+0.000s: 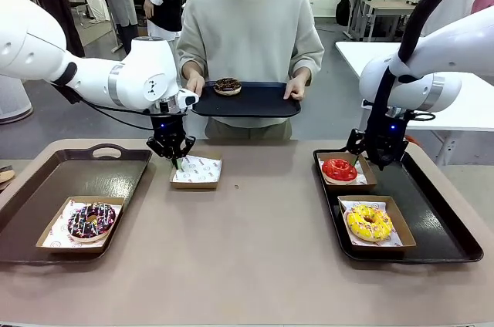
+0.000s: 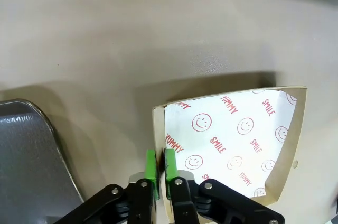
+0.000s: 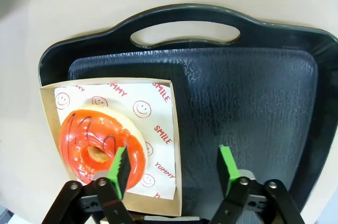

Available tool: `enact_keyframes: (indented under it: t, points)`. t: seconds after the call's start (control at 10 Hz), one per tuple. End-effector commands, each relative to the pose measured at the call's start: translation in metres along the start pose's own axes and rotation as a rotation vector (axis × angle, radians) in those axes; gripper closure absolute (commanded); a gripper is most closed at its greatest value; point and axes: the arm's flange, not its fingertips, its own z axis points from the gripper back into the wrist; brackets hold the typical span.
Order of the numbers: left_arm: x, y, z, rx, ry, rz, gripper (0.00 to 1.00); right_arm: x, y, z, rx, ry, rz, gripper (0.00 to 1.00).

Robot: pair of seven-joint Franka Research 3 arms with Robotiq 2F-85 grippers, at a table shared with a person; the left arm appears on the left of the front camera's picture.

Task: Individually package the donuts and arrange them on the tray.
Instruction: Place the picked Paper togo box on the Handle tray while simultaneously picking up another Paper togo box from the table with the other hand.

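Nearest the robot, left of the empty paper box [image 1: 196,172] at the table's middle, the purple-sprinkled donut [image 1: 91,220] sits boxed on the left tray [image 1: 46,188]; to the box's right, the yellow donut [image 1: 369,222] and, behind it, the red donut [image 1: 339,170] sit boxed on the right tray [image 1: 432,211]. The left gripper [image 2: 159,167] is clamped on the empty box's wall, while the right gripper [image 3: 174,167] hangs with jaws apart above the red donut, holding nothing. Beyond the box, a person holds a dark tray [image 1: 247,101] carrying the brown donut [image 1: 227,85]. The step looks like readying this box for that last donut; next, the box probably needs presenting under it.
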Motion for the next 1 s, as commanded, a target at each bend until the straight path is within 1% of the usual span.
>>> enact_keyframes:
  t: [0.0, 0.1, 0.3, 0.4, 0.6, 0.7, 0.9]
  points:
    - [0.002, 0.000, 0.004, 0.004, 0.020, 0.019, 1.00, -0.002, -0.001, -0.003, 0.030, -0.008, -0.014, 0.00]
    - [0.002, 0.000, 0.004, 0.004, 0.024, 0.024, 1.00, -0.003, -0.003, -0.002, 0.033, -0.010, -0.019, 0.00]
    - [0.001, -0.002, 0.009, 0.005, 0.014, 0.029, 1.00, -0.012, -0.008, 0.018, 0.073, -0.012, -0.014, 0.00]
    - [-0.001, -0.005, 0.021, -0.004, 0.036, 0.035, 1.00, -0.024, -0.017, 0.042, 0.143, -0.026, 0.004, 0.00]
    - [-0.008, -0.014, 0.063, -0.004, 0.078, 0.008, 1.00, -0.051, -0.054, 0.103, 0.414, -0.056, 0.057, 0.00]
    - [-0.009, -0.016, 0.090, -0.017, 0.075, 0.006, 1.00, -0.063, -0.084, 0.128, 0.573, -0.057, 0.064, 0.00]
    - [-0.011, -0.023, 0.132, -0.028, 0.053, -0.005, 1.00, -0.083, -0.141, 0.151, 0.805, -0.099, 0.065, 0.00]
